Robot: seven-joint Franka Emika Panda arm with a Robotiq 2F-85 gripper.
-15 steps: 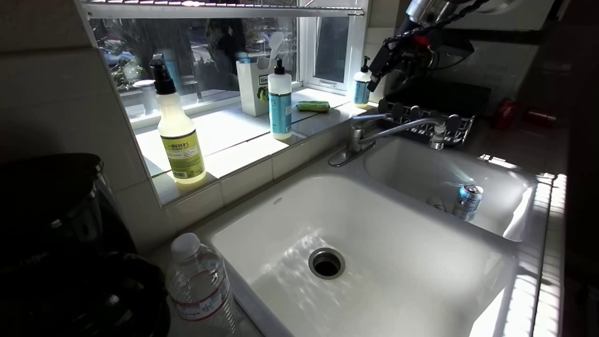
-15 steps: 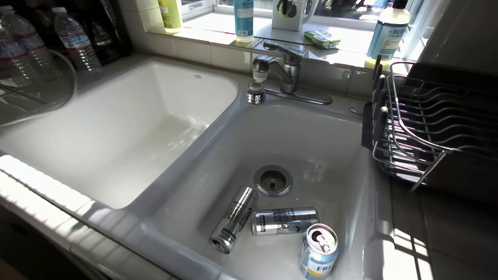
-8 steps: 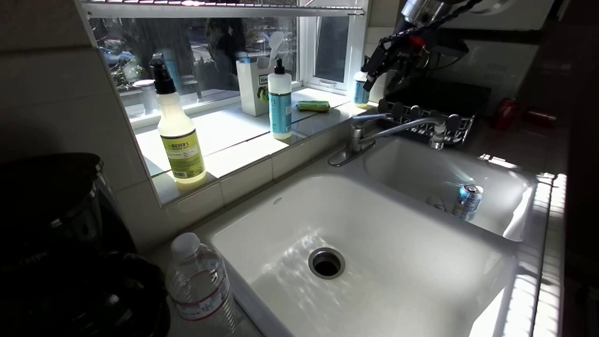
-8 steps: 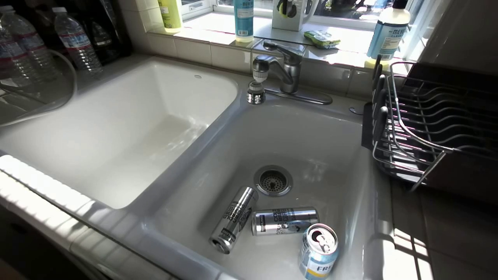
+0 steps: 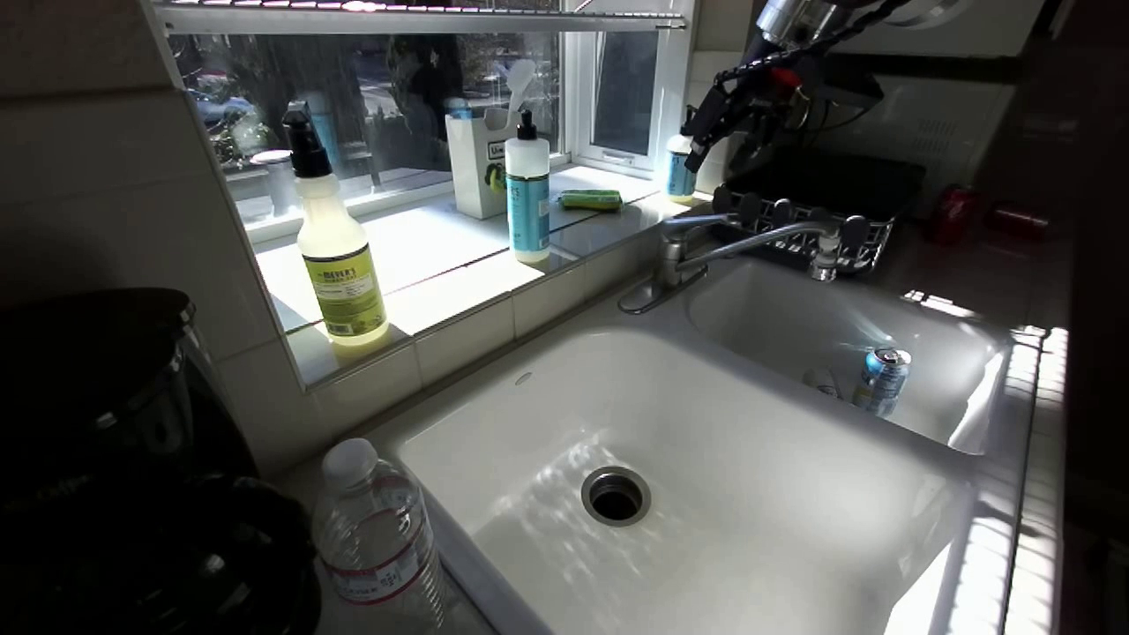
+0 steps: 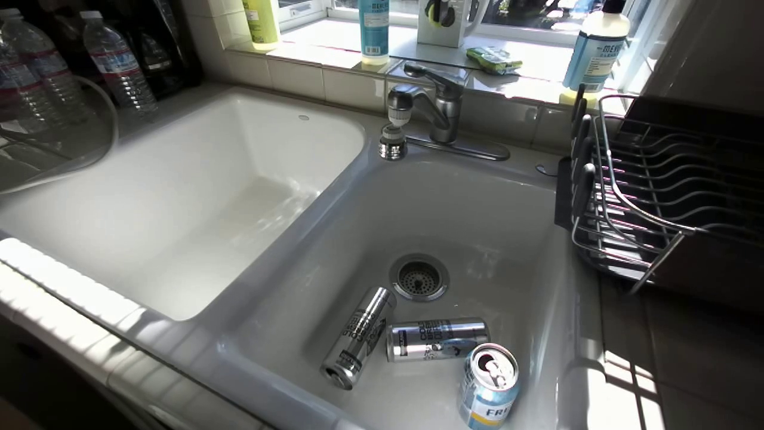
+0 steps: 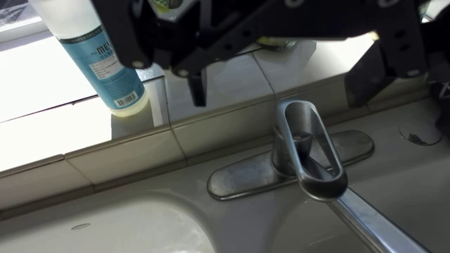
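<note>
Two silver cans (image 6: 436, 340) lie in the right sink basin (image 6: 477, 209), and just beside them, near right, stands a blue can (image 6: 488, 394), open on top; we cannot tell what it holds. In the wrist view we see the end effector (image 7: 277, 96) released, jaws wide apart, with the faucet (image 7: 325, 188), on the basin's far edge, showing below. At left, a spray bottle (image 5: 344, 273) contains pale yellow liquid.
</note>
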